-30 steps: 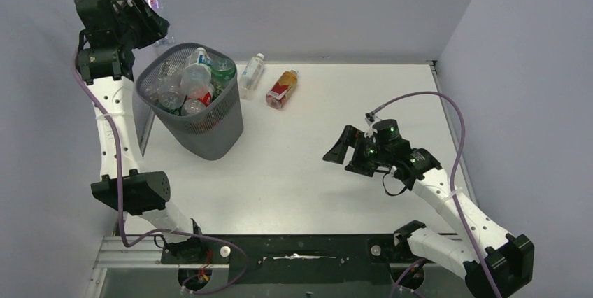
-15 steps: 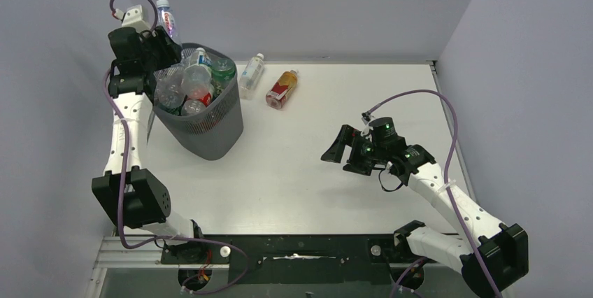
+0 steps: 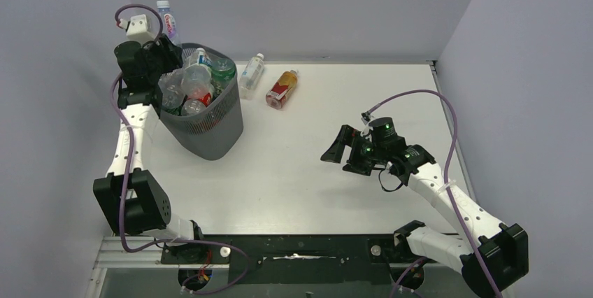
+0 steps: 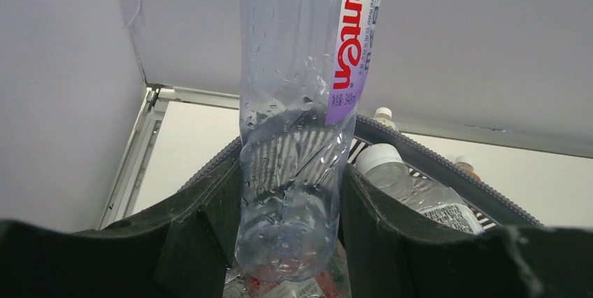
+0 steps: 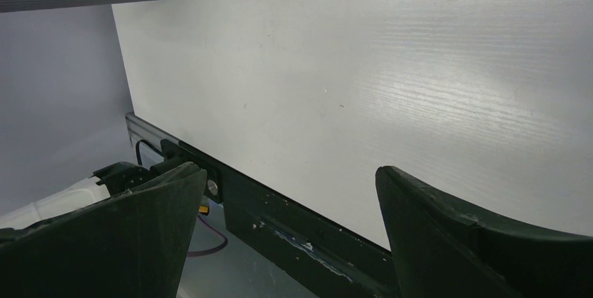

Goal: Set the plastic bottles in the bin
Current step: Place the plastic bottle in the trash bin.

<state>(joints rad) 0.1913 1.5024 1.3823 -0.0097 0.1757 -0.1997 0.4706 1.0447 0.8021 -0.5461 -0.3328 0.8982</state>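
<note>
The dark grey mesh bin stands at the back left of the table, piled with several plastic bottles. My left gripper is shut on the lower end of a clear bottle with a purple and red label, held upright over the bin's left rim. In the left wrist view this held bottle sits between the fingers of the left gripper, above the bin's rim. A clear bottle and an amber bottle with a red label lie on the table to the right of the bin. My right gripper hangs open and empty over the table's middle right.
The white table is walled at the back and on both sides. Its dark front rail shows between the fingers of the right gripper. A white-capped bottle lies at the top of the bin's pile.
The left arm has brought the labelled bottle down and to the right, from high beside the wall to just over the bin's left rim. The right arm shifted slightly.
</note>
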